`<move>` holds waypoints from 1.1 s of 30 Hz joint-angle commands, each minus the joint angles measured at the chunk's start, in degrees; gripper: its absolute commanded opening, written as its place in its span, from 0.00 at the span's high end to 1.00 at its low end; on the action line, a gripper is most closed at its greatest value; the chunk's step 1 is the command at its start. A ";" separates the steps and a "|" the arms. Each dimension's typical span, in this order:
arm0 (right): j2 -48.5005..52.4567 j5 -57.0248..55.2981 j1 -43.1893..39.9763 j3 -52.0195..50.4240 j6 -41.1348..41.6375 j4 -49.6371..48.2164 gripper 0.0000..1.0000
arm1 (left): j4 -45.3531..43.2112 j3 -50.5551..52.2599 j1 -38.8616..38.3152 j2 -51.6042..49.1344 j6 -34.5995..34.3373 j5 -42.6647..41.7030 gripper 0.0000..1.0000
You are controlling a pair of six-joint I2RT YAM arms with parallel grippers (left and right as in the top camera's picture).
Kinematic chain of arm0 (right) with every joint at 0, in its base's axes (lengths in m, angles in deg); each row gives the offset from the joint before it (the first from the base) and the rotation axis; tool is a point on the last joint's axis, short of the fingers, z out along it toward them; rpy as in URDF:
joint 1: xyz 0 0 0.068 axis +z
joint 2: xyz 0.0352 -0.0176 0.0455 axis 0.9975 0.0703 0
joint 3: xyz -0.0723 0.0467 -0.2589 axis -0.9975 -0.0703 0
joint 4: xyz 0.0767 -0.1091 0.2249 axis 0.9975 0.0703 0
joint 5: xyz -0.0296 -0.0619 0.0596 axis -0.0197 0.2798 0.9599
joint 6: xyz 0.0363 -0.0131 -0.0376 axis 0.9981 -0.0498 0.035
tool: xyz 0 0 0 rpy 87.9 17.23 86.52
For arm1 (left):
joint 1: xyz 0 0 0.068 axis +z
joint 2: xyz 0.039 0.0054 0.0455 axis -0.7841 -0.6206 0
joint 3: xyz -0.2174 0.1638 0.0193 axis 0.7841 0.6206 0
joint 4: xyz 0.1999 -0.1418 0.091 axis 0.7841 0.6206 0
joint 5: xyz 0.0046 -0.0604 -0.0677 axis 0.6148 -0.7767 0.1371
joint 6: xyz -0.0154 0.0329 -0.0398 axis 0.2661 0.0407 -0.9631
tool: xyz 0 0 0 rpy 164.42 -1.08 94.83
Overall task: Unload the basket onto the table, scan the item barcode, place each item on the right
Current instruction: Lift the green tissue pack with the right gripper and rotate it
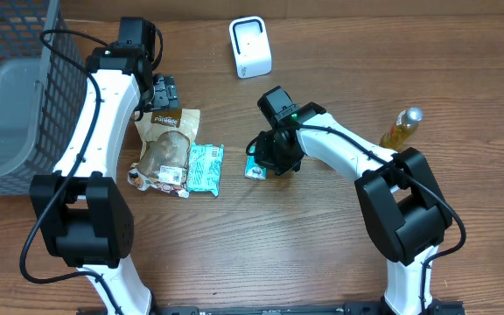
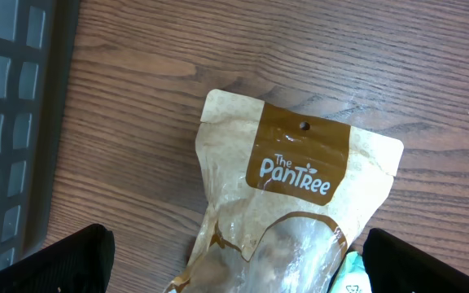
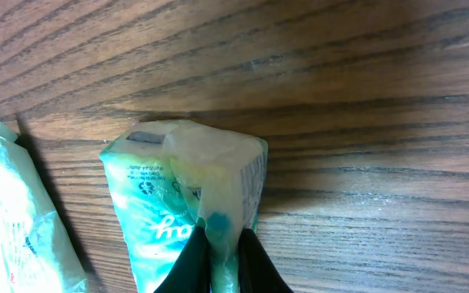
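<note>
1. Table (image 1: 322,245): brown wood grain, carries everything below.
2. Grey mesh basket (image 1: 16,79): at the table's left edge.
3. Brown paper pouch (image 1: 166,144): lies flat and is printed "The PanTree" in white. My left fingers (image 2: 72,264) hang above it, spread wide and holding nothing.
4. Flat teal packet (image 1: 206,168): touches the pouch's right side; its print is too small to read.
5. White scanner (image 1: 250,47): at the far edge.
6. Bottle (image 1: 401,129): yellow liquid, silver cap, on the right.
7. Small teal pack (image 3: 181,191): rests mid-table and is pinched at its near end by my right fingers (image 3: 192,264). It carries a recycling mark and white lettering I cannot read.
</note>
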 commanded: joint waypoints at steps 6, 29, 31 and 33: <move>0.50 -5.42 0.31 -1.42 0.00 0.81 0.94 | -0.09 -0.68 -0.37 0.24 0.02 0.76 0.00; -10.43 42.56 -9.22 -1.40 -31.95 -1.42 0.96 | -0.09 -0.68 -0.37 0.24 0.02 0.76 0.00; -11.93 45.24 -9.22 -1.40 -34.21 -1.44 0.96 | -0.09 -0.68 -0.37 0.24 0.02 0.76 0.01; -12.98 47.08 -9.22 -1.40 -35.10 -1.49 0.96 | -0.11 -0.68 -0.37 0.24 0.02 0.76 0.00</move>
